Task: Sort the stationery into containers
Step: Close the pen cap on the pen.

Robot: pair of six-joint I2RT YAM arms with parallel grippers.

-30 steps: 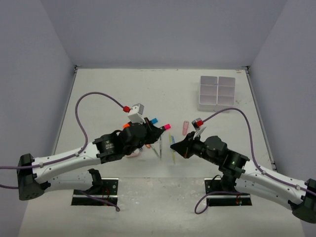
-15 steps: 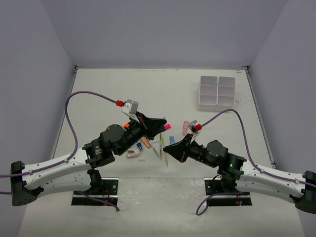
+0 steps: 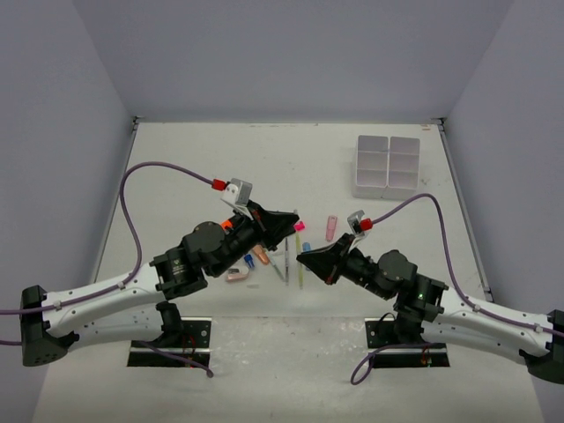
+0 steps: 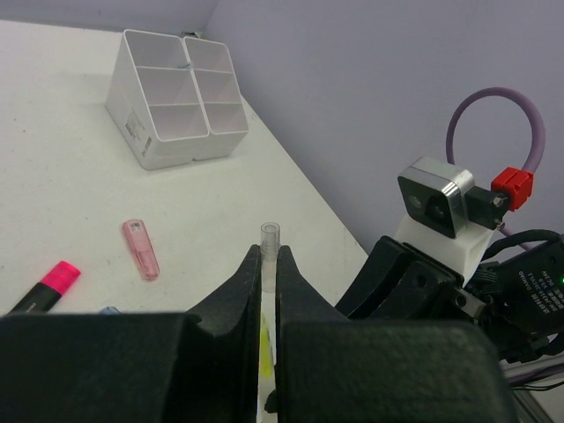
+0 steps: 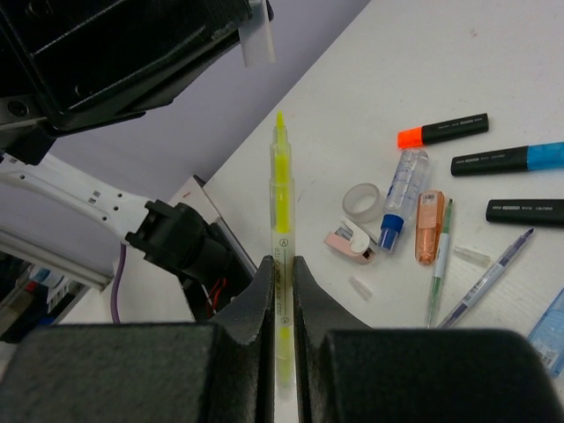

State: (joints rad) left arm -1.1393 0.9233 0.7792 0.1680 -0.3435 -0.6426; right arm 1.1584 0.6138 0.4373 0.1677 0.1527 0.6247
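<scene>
- Stationery (image 5: 429, 227): right hand (image 5: 280, 264) clamped on a yellow pen (image 5: 280, 194); left hand (image 4: 269, 260) pinched on a clear cap (image 4: 269, 234); both well apart from the organiser box (image 4: 176, 148).
- Highlighters (image 5: 443, 132) and tape roll (image 5: 361, 201) lie on the worktop (image 3: 220, 167), well apart from that box.
- Compartments show nothing inside; judged: sorting hardly begun, every item outstanding.

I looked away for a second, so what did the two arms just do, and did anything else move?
The left hand shifted slightly toward the far side and the right hand edged left, the gap between them growing slightly. Both stayed shut: the right on the yellow pen, the left on what looks like a clear cap. The white organiser stayed put.
</scene>
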